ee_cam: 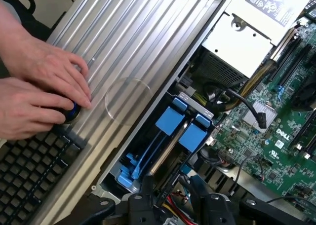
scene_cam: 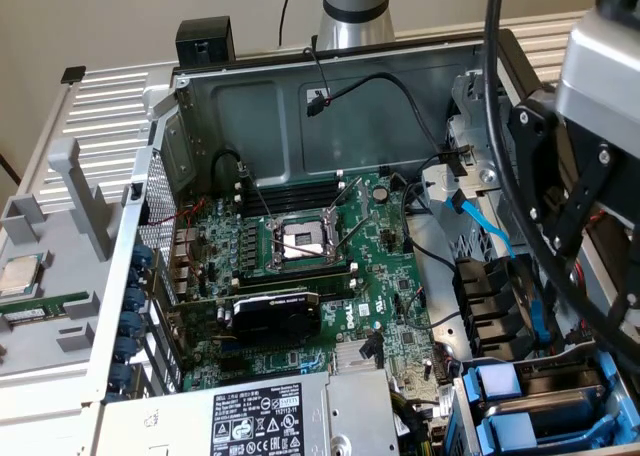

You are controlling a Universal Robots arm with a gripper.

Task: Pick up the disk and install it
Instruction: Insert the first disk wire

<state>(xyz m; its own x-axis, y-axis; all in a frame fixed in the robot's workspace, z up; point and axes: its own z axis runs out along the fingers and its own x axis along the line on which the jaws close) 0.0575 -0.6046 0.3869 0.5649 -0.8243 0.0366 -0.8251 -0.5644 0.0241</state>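
Two blue plastic carriers (ee_cam: 173,124) stand side by side in the drive bay at the case's corner, with a strip of silver metal between them. I take this for the disk; its label is hidden. In the exterior view the same blue carriers (scene_cam: 520,416) sit at the lower right, around a dark grey flat face. My gripper (ee_cam: 172,188) hovers just above the bay, its dark fingers (ee_cam: 147,190) apart with nothing between them but the wires below. The gripper's grey body (scene_cam: 595,106) hangs over the case's right side.
The open computer case holds a green motherboard (scene_cam: 300,276), an empty CPU socket (scene_cam: 300,241) and a labelled power-supply box (scene_cam: 260,416). A small silver CPU chip (scene_cam: 20,274) lies outside on the exterior view's left. A person's hands (ee_cam: 39,87) rest by a keyboard (ee_cam: 29,170) on the ribbed table.
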